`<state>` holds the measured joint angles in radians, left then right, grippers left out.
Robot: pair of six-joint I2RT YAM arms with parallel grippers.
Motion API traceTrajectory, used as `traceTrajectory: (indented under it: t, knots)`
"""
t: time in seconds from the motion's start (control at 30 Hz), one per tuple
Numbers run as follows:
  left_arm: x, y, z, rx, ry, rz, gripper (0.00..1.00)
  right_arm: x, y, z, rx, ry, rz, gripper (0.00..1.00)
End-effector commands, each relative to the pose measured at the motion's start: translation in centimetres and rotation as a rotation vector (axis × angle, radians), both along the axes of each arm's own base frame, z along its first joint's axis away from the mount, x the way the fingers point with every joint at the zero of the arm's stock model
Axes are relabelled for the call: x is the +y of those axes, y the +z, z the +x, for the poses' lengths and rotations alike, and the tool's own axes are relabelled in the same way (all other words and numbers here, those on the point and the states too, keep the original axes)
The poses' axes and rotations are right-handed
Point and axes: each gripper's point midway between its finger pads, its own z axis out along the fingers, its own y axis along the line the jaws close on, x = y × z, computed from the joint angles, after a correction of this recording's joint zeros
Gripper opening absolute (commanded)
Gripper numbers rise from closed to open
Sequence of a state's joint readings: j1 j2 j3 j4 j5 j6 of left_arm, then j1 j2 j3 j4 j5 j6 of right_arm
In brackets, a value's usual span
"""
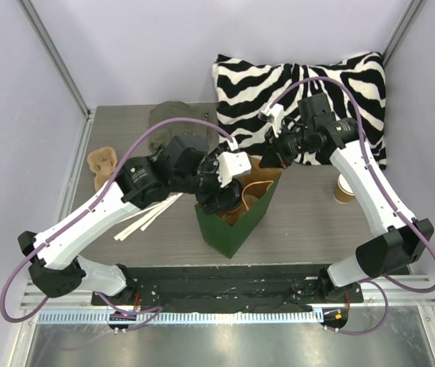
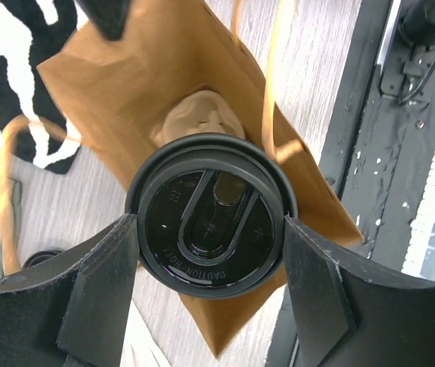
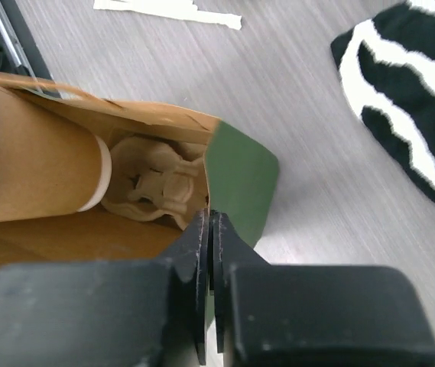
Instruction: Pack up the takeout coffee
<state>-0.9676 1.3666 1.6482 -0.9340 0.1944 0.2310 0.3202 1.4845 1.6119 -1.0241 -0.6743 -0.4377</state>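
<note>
Bag: the green bag (image 1: 228,233) stands upright and open-mouthed by the middle of the table's (image 1: 309,222) near edge.
Coffee: the takeout coffee (image 3: 41,164), lid on, is partly down inside the bag's mouth, above a pulp tray (image 3: 152,183) lying at the bottom.
Left hand: the left gripper (image 2: 209,229) grips the cup from both sides just under the black lid.
Right hand: the right gripper (image 3: 211,229) is closed, apparently pinching the bag's far wall at the rim to hold the mouth open.
Done: bag opened, tray inside, cup brought into the opening.
Left: lower the cup into a tray socket, let go, withdraw both arms.
Unclear: whether the cup touches the tray yet.
Elsewhere: a lidless cup (image 1: 345,189) waits near the table's right edge.
</note>
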Motion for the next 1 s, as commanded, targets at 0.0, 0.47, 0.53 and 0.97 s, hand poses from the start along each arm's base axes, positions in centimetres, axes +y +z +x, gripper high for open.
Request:
traceTrajectory:
  t: [0.0,0.47,0.53,0.97]
  knots:
    - [0.0,2.2,0.1,-0.138,-0.028,-0.068,0.20,0.8,5.0,-1.2,-0.193,0.037,0.086,0.01]
    - [0.8,0.3,-0.3,-0.244,-0.054,-0.029,0.18,0.8,2.9,-5.9,-0.180,0.026,0.105,0.01]
    - [1.0,0.1,-0.5,-0.234,-0.055,-0.026,0.18,0.4,2.2,-6.4,-0.143,-0.001,0.089,0.01]
    - [1.1,-1.8,-2.0,-0.181,-0.112,-0.026,0.17,1.1,3.8,-3.4,-0.157,-0.038,0.078,0.84]
